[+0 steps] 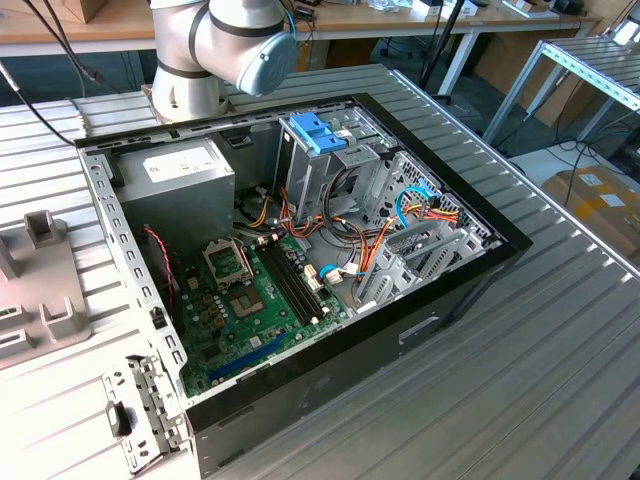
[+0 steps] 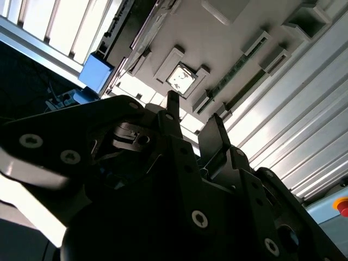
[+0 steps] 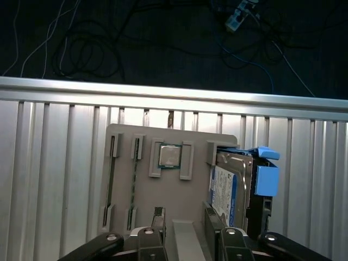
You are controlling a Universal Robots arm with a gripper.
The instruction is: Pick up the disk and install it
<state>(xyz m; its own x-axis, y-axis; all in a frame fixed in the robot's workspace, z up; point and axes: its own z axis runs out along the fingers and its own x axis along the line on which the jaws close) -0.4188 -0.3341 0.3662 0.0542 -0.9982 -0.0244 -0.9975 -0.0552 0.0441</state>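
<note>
Standing disk point(image 3: 227, 187) just beside spread hand point(image 3: 184, 216).

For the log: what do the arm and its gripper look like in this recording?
In the exterior view the arm is made of silver-grey tubular segments, with a round light-blue cap on its joint. In the second wrist view the gripper is black, built of flat linked plates fastened with silver screw heads, ending in two narrow black fingers.
</note>
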